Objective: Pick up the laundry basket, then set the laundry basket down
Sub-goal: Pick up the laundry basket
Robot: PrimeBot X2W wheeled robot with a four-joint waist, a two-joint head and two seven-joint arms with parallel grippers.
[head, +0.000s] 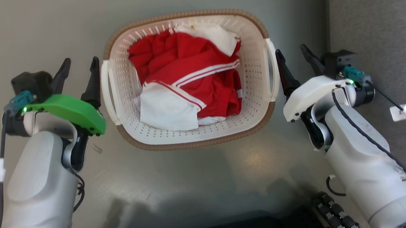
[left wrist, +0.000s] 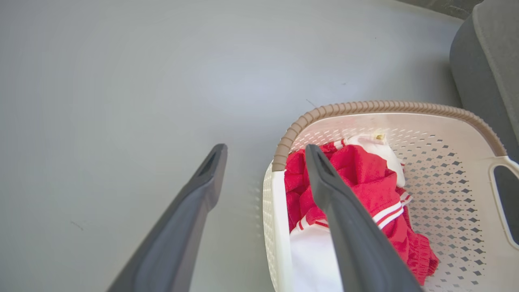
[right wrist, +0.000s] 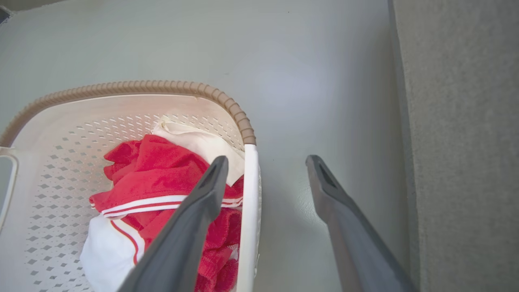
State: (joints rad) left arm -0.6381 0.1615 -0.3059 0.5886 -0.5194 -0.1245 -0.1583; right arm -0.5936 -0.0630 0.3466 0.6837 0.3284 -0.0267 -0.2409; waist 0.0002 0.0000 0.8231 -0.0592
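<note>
Crumpled red-white clothes (head: 190, 83); grey floor (head: 43, 32); textured grey surface (head: 376, 11) right.

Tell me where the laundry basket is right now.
In the head view the laundry basket sits on the grey floor at upper centre, between the open left gripper and the open right gripper, one at each side.

Left claw (left wrist: 264, 153) spread open, grey floor (left wrist: 121, 81), one finger crossing in front of laundry basket (left wrist: 385, 106), red-and-white clothes (left wrist: 365, 178) inside
</note>
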